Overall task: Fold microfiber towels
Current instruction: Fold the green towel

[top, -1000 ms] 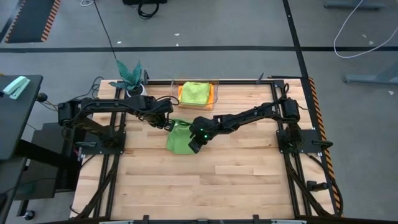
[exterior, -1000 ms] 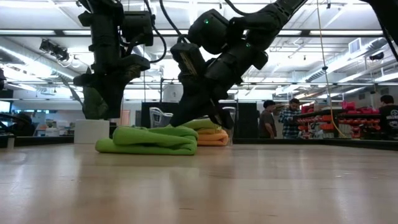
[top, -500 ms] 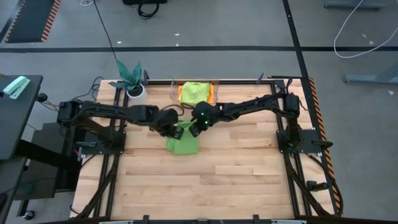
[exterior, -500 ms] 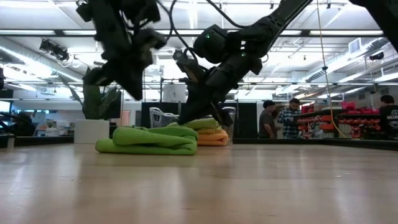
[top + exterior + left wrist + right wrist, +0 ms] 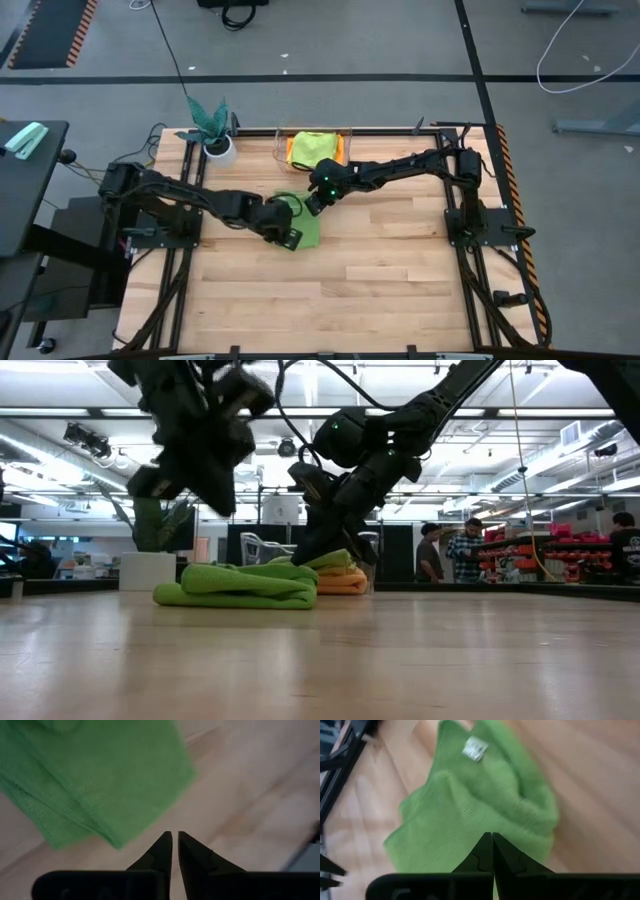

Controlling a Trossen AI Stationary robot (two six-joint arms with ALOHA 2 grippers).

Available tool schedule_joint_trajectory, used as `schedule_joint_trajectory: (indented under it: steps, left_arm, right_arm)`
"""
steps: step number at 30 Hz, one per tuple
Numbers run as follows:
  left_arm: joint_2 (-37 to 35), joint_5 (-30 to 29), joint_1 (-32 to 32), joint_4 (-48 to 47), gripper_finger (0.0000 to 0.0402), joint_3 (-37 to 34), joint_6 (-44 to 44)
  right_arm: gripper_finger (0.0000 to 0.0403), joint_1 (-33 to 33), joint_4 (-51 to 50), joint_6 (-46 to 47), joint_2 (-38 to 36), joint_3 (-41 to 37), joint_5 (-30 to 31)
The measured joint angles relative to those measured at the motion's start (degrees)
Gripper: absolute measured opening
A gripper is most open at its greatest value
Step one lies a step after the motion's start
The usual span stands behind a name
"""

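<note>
Our left jaws are standing nearly together with only a thin slit between the tips and nothing caught in it; they are hovering over the desk just off the near edge of the mid-green towel, which we are reading as lining up on that edge, not gripping it. Our right jaws are pressed fully together and are holding nothing, poised just above the same towel on its far side, the side toward the clear bin. We are judging that the two arms are bracketing the cloth from opposite sides so that one edge can be lifted and laid over while the other is kept from sliding. The mid-green towel is lying bunched and roughly doubled over on the desk, just in front of the clear bin, with its small white tag facing up near one corner; in the low view it is sitting as a thick, uneven roll, so we are taking the fold as unfinished. Behind the towel, the bin is keeping the lime green towel on top of an orange one, presumably to keep waiting or finished cloths out of the working area. To the left of the bin a teal-leaved plant in a white pot is standing at the desk's back edge. Well beyond the desk, people are standing in the room.
</note>
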Motion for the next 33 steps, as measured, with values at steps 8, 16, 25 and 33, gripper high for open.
schedule_joint_trajectory:
  steps: [8,16,25,33]
  left_arm:
    - [9.3,-0.1,0.3,0.8,0.0026,0.0,0.3]
    - [11.7,-3.5,0.7,1.1,0.0027,0.0,0.1]
    - [11.7,-5.0,0.7,3.8,0.0025,0.0,-0.2]
    - [11.8,-5.0,-0.1,5.1,0.0019,0.0,-1.7]
  right_arm:
    - [0.0002,-0.4,-1.1,0.0,0.0,0.0,-0.6]
    - [0.0001,4.0,-1.5,0.1,0.0,-0.1,-1.0]
    - [0.0000,3.1,-0.9,0.9,1.6,0.0,0.8]
    - [0.0000,-2.1,0.2,0.5,3.5,0.1,0.3]
